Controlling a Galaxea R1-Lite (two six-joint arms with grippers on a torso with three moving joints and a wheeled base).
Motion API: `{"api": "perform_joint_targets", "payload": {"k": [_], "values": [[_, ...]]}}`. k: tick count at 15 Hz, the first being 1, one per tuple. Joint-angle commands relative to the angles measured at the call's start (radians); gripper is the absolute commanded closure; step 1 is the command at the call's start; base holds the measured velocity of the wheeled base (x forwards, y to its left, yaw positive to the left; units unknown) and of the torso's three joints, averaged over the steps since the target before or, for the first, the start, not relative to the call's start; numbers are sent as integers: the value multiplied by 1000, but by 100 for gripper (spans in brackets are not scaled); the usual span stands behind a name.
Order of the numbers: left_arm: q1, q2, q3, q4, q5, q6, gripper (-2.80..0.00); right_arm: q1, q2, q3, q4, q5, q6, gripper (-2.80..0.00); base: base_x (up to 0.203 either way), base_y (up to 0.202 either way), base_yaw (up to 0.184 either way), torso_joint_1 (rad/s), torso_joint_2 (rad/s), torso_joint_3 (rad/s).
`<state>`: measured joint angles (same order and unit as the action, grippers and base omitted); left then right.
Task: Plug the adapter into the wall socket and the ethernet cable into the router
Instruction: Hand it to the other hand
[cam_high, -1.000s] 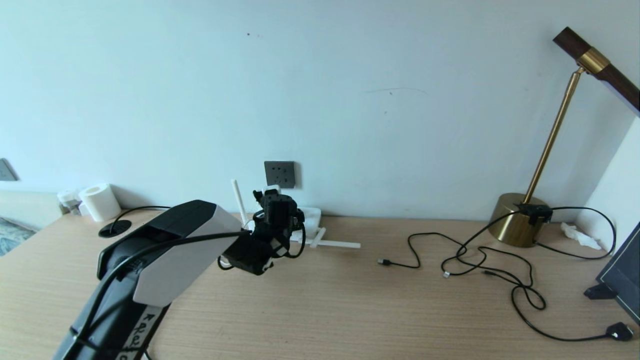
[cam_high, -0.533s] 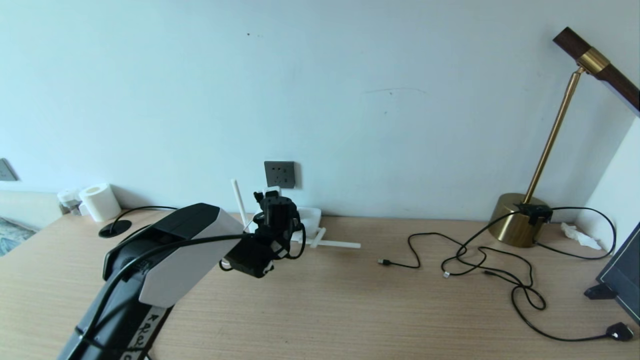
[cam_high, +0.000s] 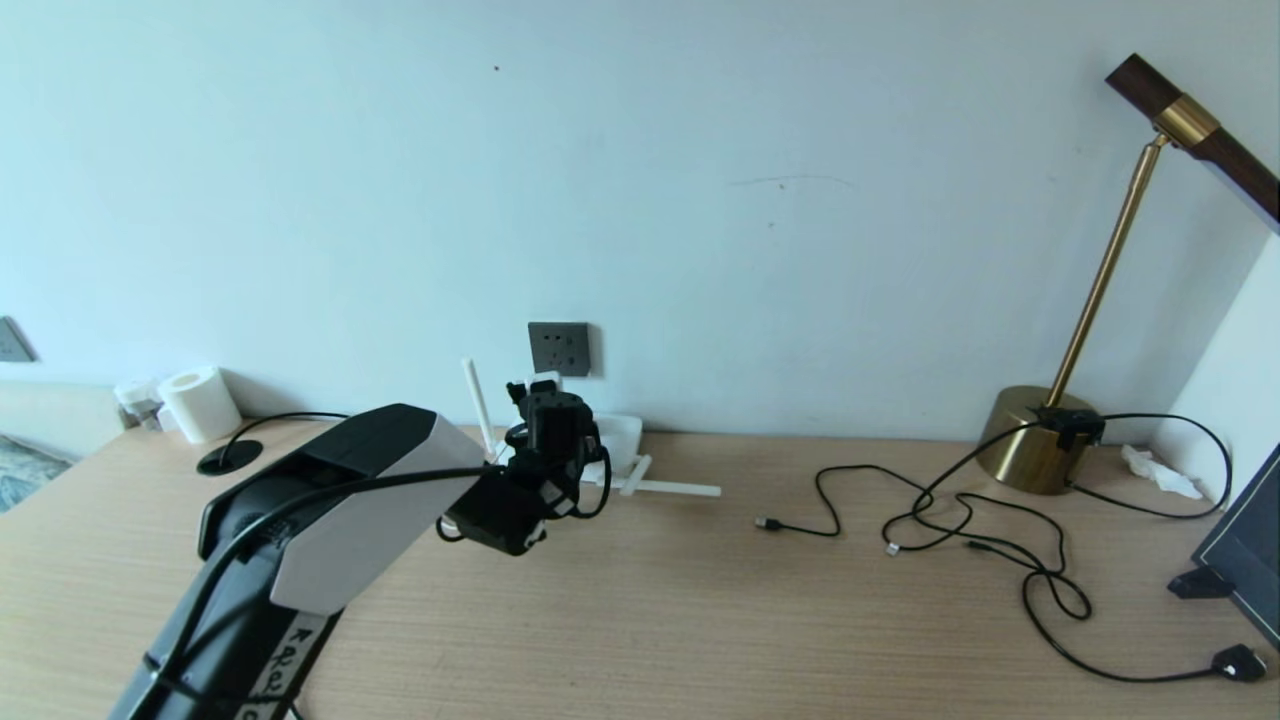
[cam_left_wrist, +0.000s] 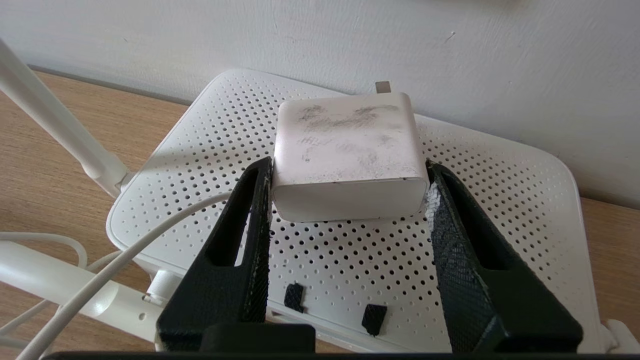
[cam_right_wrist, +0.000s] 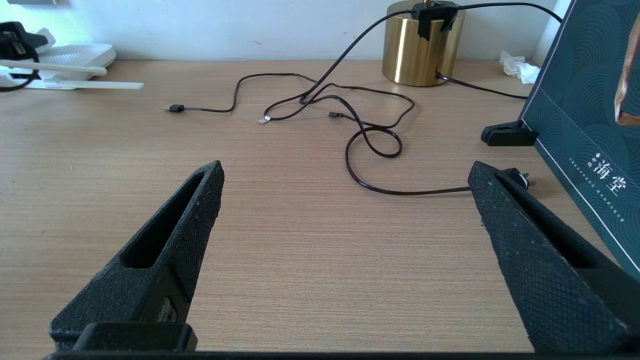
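The adapter (cam_left_wrist: 350, 150), a small scuffed white cube with a thin white cord (cam_left_wrist: 125, 240), sits over the perforated top of the router (cam_left_wrist: 350, 260). My left gripper (cam_left_wrist: 348, 167) is shut on it, one black finger against each side. In the head view the left gripper (cam_high: 545, 395) sits just below the dark grey wall socket (cam_high: 559, 348), with the router (cam_high: 625, 432) against the wall. The ethernet cable (cam_high: 285, 417) arcs from a round desk hole, and my left arm hides its tip. My right gripper (cam_right_wrist: 347, 170) stands open over bare desk.
Thin black cords (cam_high: 960, 520) with small tips lie tangled at the right of the desk. A brass lamp (cam_high: 1040, 440) stands at the back right beside a dark framed board (cam_high: 1245, 560). A paper roll (cam_high: 200, 403) sits at the back left.
The left arm has hardly moved. Its fingers have drawn in against the adapter's sides. The right arm is still.
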<state>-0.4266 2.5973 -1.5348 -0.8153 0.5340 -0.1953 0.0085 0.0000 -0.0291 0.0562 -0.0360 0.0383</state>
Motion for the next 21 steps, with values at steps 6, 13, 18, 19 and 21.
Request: {"api": "perform_joint_targets", "payload": {"k": [6,13,18,19,21], "values": [[13,-326,220,28,-191,-256,0,1,0,0,1,-1,0,-280,0,0,0,0,0,0],[254,-524,469,72,-912,-875,0,1,0,1,1,0,0,-280,0,0,0,0,0,0],[399,-564,573,29,-1268,-947,0,1,0,2,1,1,0,-280,0,0,0,0,0,0],[399,-564,585,4,-1279,-946,0,1,0,0,1,1,0,-280,0,0,0,0,0,0],[396,-560,590,-19,-1287,-948,0,1,0,0,1,-1,0,-280,0,0,0,0,0,0]]}}
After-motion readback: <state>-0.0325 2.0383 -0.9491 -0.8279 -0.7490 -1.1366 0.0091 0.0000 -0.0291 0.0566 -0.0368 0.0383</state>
